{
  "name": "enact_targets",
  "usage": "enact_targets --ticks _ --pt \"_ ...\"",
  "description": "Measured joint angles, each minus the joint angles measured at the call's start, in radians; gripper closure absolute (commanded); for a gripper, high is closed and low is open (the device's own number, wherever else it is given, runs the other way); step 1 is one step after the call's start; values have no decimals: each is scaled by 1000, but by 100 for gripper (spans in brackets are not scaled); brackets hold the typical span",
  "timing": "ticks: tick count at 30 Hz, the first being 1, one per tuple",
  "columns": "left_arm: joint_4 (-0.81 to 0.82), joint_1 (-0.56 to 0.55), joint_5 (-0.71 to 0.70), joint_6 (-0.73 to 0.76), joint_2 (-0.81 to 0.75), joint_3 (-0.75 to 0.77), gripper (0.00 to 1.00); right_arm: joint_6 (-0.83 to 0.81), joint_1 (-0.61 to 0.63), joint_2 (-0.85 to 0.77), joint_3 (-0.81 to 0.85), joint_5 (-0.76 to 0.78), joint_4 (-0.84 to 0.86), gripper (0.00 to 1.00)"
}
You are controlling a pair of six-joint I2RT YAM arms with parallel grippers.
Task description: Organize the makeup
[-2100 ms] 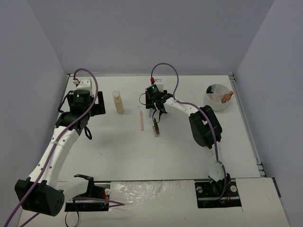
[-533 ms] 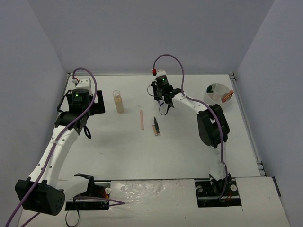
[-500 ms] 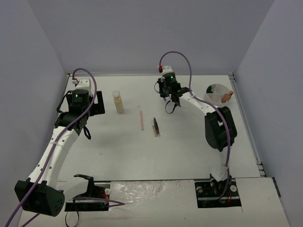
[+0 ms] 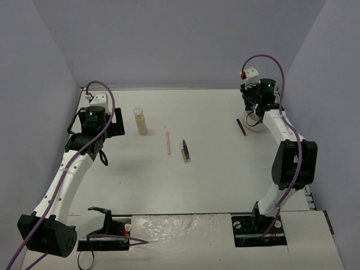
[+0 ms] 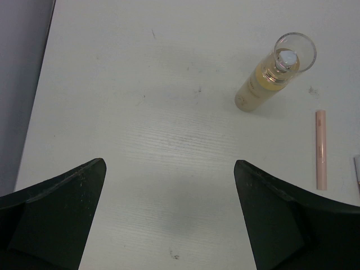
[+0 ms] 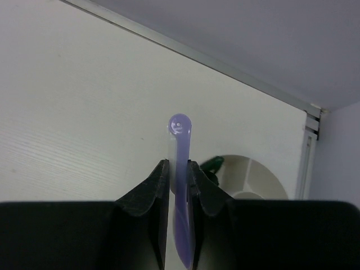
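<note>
Right gripper pinches the lilac stick; the white bowl lies just ahead-right of it. Recommended: centre over a compartment and lower before releasing. Left gripper hangs spread, with the bottle ahead-right.

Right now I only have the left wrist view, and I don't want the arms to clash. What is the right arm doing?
Observer: The right gripper is shut on a lilac stick, whose round end pokes out past the fingers.
Operator: Where is it?
Observer: Far right, at the back, right by the white bowl.
Operator: Is anything lying between us, past my right edge?
Observer: A dark stick lies just right of the pink stick, well away from the right arm.
</note>
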Motion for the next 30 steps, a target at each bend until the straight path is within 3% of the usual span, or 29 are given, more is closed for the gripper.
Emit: enact_targets --ticks 6,30 --pt "0 0 1 0 0 0 3 -97 -107 0 -33 -37 7 96" --pt "0 0 4 0 0 0 3 -146 -135 48 -139 -107 97 88"
